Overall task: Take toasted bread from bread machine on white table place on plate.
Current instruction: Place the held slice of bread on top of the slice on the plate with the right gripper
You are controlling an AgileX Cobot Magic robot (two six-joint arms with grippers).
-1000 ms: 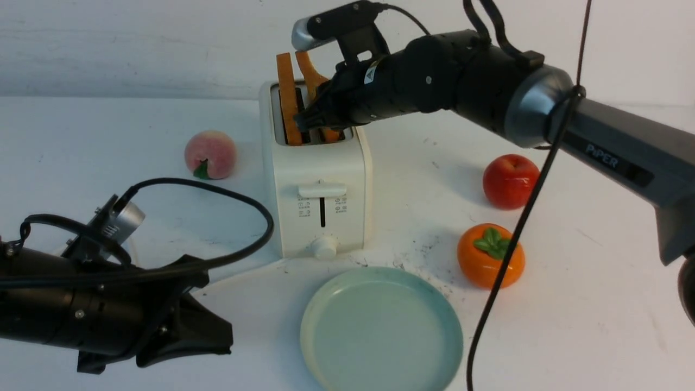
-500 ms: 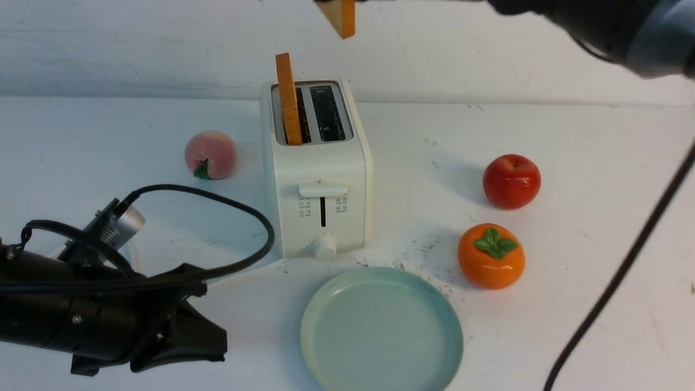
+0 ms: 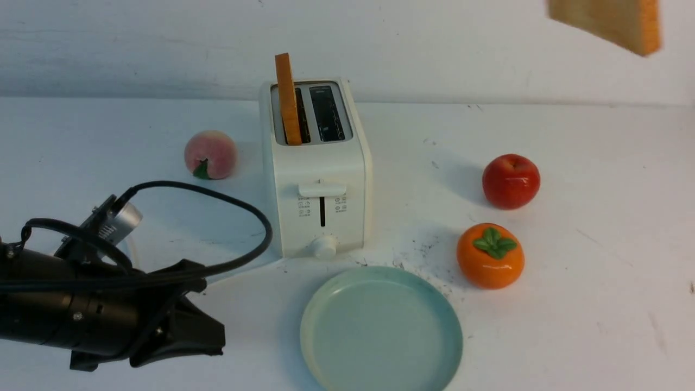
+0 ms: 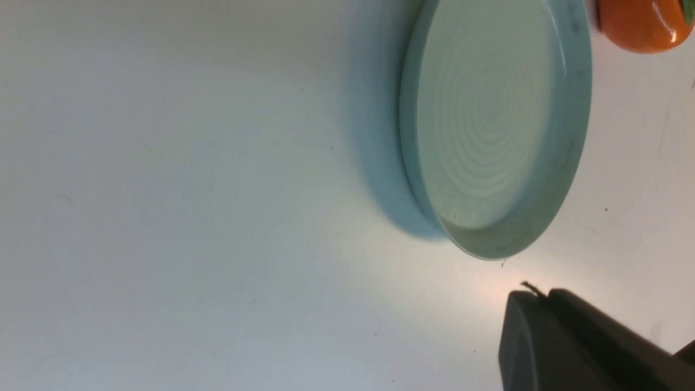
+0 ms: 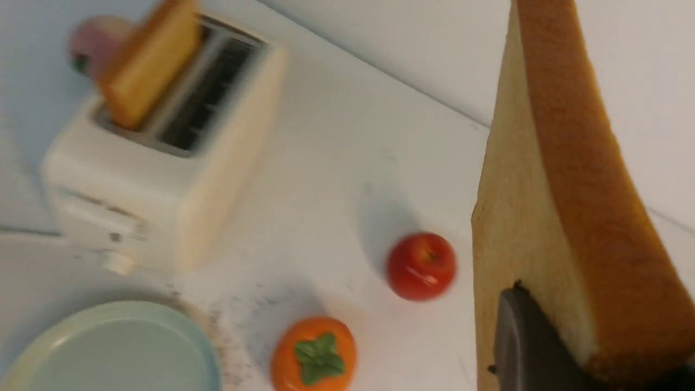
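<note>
Resting low over the white table [image 3: 570, 271], nearer than the bread machine [image 3: 320, 163] and to its left, the left gripper [image 3: 220, 343] has its jaws pressed together on nothing, likely parked clear of the work. The plate [image 3: 380, 336] lies bare just in front of the bread machine, ready to receive toast. One upright slice [image 3: 286, 98] stands in the bread machine's left slot. High above and well right of it, the right gripper [image 5: 592, 353] pinches the held slice [image 5: 543, 217], a dark finger flat against its pale face, probably for carrying.
</note>
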